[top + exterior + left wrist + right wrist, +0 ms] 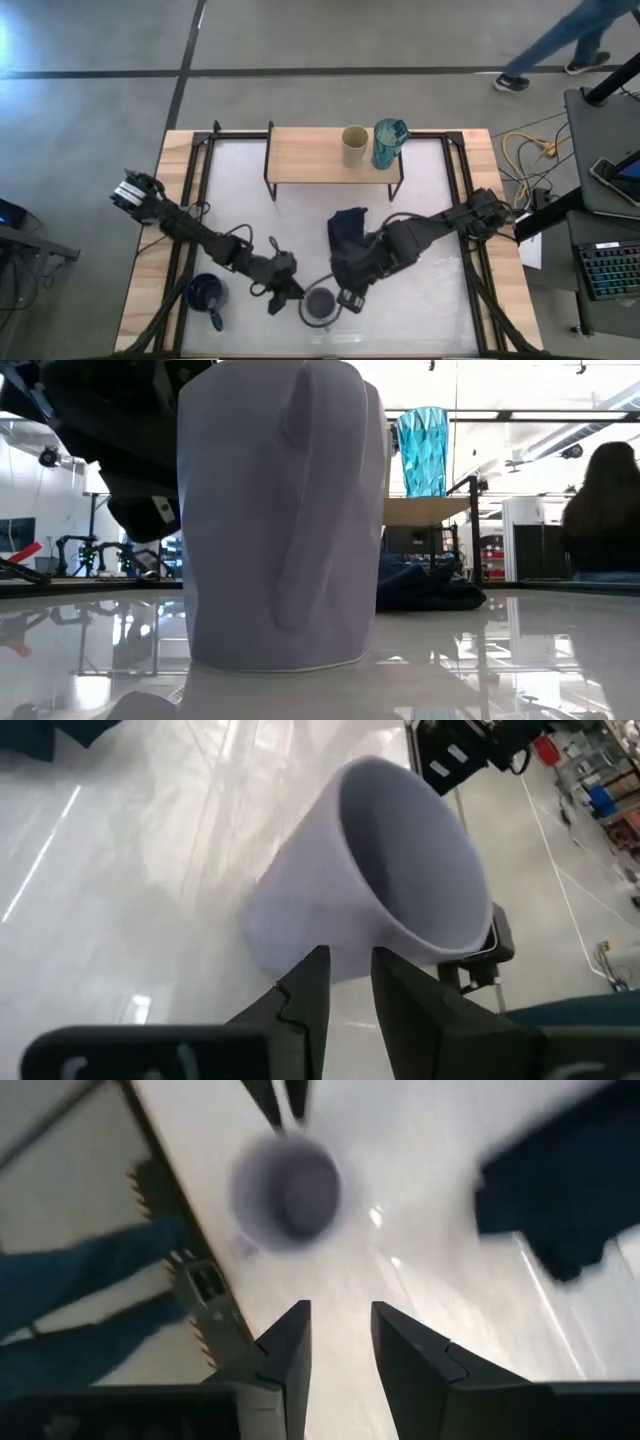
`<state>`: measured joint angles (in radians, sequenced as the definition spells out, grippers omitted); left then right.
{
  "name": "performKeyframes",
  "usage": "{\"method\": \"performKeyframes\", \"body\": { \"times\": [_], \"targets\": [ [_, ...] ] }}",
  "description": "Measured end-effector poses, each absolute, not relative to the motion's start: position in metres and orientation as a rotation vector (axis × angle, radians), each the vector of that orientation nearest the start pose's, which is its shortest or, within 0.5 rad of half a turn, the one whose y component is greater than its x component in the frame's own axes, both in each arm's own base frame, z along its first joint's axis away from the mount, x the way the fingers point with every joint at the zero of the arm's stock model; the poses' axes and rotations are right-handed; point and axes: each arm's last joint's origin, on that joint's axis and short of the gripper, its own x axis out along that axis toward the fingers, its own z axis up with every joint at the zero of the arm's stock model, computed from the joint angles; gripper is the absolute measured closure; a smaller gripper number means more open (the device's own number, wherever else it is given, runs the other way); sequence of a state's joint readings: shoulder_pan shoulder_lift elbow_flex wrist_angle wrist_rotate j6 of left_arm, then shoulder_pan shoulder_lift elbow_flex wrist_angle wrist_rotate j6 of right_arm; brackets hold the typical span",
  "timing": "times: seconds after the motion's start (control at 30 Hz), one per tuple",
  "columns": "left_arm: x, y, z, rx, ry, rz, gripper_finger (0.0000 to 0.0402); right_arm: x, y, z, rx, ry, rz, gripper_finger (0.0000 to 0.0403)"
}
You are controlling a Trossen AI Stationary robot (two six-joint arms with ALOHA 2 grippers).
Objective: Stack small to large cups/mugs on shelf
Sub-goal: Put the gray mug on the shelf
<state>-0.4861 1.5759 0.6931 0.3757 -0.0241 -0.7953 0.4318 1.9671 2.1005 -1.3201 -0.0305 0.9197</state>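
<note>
Mugs are sitting apart: your grey-lavender mug (319,305), smooth and matte, is standing upright at the bench's (430,300) near edge between the left pincer (283,297) and right pincer (347,298), both narrowly parted and holding nothing.

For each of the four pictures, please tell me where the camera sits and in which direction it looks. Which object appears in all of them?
High view: above the table, facing straight down; both arms, shelf, dark blue mug.
Low view: at tabletop height, facing level across; grey-lavender mug fills it, teal mug behind.
Left wrist view: on the left arm, facing the mug past the left gripper.
Right wrist view: on the right arm, facing down past the right gripper.
Shared: all four show the grey-lavender mug.
</note>
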Motion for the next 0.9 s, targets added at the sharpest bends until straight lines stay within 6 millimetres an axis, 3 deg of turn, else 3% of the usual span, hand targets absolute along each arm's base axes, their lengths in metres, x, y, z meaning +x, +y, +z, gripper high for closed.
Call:
{"method": "performKeyframes", "body": {
  "times": [0.27,0.5,0.63,0.9],
  "targets": [
    [0.250,-0.132,0.180,-0.592,0.783,-0.236,0.0338,0.359,0.193,0.316,0.642,1.194,-0.201,0.0276],
    [0.219,-0.120,0.216,-0.612,0.719,-0.284,0.0338,0.371,0.178,0.280,0.734,1.126,-0.387,0.0235],
    [0.202,-0.110,0.236,-0.621,0.661,-0.279,0.0338,0.379,0.178,0.263,0.821,1.083,-0.370,0.0214],
    [0.172,-0.092,0.252,-0.590,0.663,-0.212,0.0338,0.381,0.181,0.247,0.908,1.048,-0.371,0.0207]
  ]
}}
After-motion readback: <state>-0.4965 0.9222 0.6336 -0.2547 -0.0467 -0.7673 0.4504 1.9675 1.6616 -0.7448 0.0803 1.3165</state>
